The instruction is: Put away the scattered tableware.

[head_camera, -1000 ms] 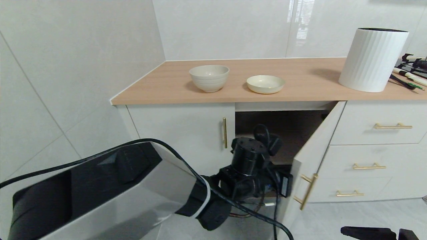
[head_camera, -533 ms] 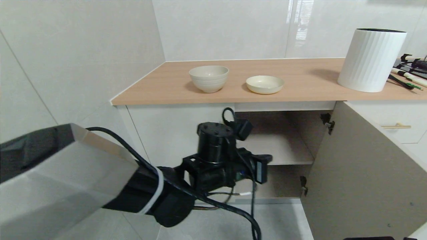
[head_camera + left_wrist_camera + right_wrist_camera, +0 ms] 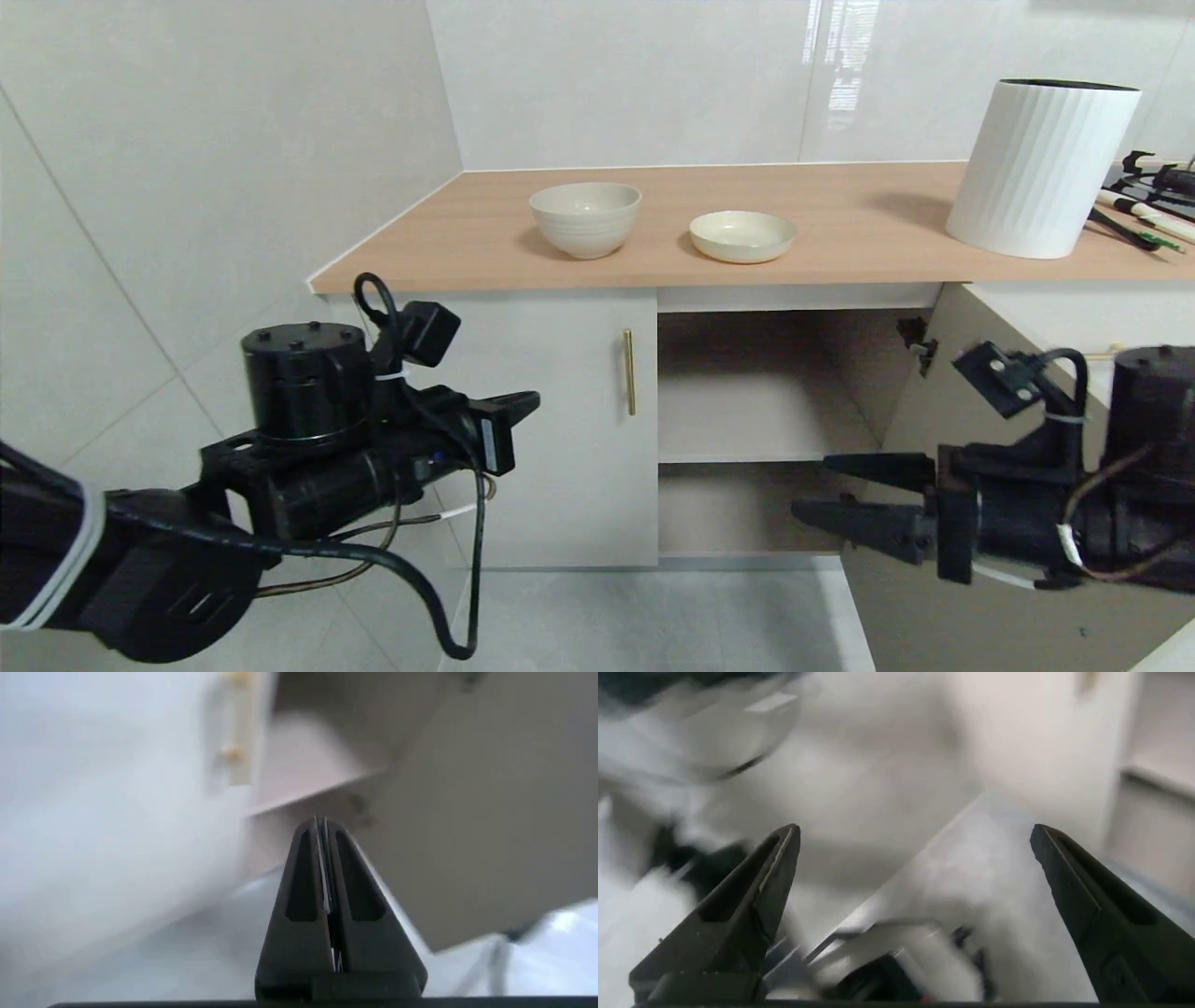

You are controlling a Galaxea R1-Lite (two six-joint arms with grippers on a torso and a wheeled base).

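Note:
A deep beige bowl (image 3: 585,217) and a shallow cream dish (image 3: 743,234) stand side by side on the wooden counter (image 3: 840,252). Below them the cupboard (image 3: 747,411) stands with its right door (image 3: 943,579) swung wide, showing a bare shelf. My left gripper (image 3: 525,405) (image 3: 322,831) hangs shut and holding nothing in front of the closed left door, well below the counter. My right gripper (image 3: 810,485) (image 3: 913,835) is open and holds nothing, low in front of the open cupboard, beside the door.
A tall white ribbed container (image 3: 1041,168) stands at the counter's right, with several utensils (image 3: 1144,210) behind it. The left door has a gold handle (image 3: 629,371). A tiled wall closes off the left side. Grey floor lies below.
The cupboard door has swung fully open. My left arm drew back leftward from the cupboard to the closed door's front. My right gripper came into view at the lower right.

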